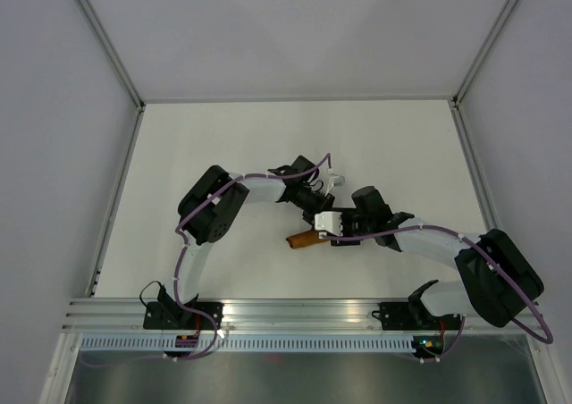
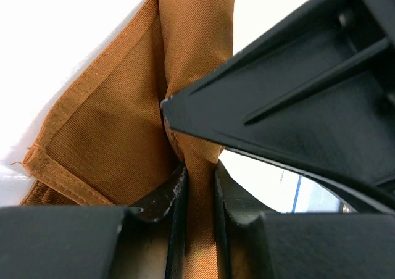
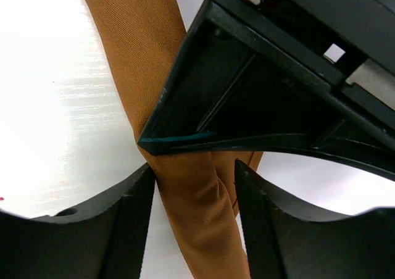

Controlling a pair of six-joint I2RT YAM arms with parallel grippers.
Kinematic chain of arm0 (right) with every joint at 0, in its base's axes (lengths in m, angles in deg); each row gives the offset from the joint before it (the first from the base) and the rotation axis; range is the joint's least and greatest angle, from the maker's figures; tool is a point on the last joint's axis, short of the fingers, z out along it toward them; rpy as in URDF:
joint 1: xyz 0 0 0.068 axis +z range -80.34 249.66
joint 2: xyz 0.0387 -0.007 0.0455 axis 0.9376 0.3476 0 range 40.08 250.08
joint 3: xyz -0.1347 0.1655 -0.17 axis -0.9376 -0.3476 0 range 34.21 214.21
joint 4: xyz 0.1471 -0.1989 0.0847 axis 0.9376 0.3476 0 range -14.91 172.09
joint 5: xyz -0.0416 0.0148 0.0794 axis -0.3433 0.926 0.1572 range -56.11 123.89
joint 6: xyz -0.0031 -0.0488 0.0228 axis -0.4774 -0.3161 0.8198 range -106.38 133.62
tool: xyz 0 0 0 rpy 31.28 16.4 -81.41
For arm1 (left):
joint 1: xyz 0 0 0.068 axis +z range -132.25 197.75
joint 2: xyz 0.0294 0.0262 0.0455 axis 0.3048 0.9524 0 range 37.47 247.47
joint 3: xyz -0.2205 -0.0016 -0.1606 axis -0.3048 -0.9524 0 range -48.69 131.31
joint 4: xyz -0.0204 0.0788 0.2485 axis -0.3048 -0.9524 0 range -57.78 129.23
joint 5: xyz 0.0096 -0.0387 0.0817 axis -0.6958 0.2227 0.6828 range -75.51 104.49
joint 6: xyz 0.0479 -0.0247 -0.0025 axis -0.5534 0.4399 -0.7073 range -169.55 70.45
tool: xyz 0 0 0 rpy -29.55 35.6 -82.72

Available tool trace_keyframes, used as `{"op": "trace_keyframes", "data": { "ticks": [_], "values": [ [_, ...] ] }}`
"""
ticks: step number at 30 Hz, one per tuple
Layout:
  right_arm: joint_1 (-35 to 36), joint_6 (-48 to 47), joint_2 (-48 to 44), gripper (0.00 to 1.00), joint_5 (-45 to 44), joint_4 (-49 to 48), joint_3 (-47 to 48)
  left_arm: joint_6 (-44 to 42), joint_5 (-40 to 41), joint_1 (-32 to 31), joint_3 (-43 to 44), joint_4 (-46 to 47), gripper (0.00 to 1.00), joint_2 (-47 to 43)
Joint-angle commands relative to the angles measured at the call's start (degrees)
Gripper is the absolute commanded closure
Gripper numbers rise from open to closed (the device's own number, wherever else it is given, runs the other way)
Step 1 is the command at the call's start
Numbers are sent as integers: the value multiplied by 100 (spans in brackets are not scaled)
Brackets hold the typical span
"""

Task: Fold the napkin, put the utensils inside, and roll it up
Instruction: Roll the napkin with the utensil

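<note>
Fingers point(image 2: 176, 214) of the left gripper point(image 2: 199, 180) stood narrowly apart and were pinched on a bunched strip of the napkin point(image 2: 105, 131), cloth filling the slit between them. One napkin showed, and two grippers met over it. The right gripper point(image 3: 194, 171) had its jaws about half wide, set either side of the same strip. Its fingertips touched the cloth's edges, yet a sliver of white table showed between one finger and the cloth lower down, so it bracketed the strip loosely and was not seen to squeeze it. Each wrist view was partly blocked by the other gripper's black finger, which crossed just above the cloth.

In both wrist views the gathered strip ran lengthwise away from the fingers. A flatter flap with a stitched hem spread to one side of it in the left wrist view. From above, the napkin lay near the middle of the table point(image 1: 223, 145), mostly hidden under the two grippers. Its long axis ran roughly left to right, and one rust-orange end poked out toward the left.
</note>
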Motion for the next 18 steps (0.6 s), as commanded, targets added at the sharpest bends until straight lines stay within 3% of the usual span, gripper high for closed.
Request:
{"op": "trace_keyframes", "data": {
  "ticks": [1,6,7,12,18],
  "values": [
    [75,-132,246,41,-217,138,54,-389,1212,23,-296,-1170,91,575],
    [93,-229,492,52,-191,446,159,-424,1186,58,-252,-1170,83,461],
    [84,-247,518,54,-191,595,194,-424,1212,58,-235,-1153,77,426],
    [93,-256,563,78,-226,807,134,32,1186,225,-375,-662,61,5],
    [93,-247,738,89,-50,1272,379,796,1177,506,-717,305,59,-514]
  ]
}}
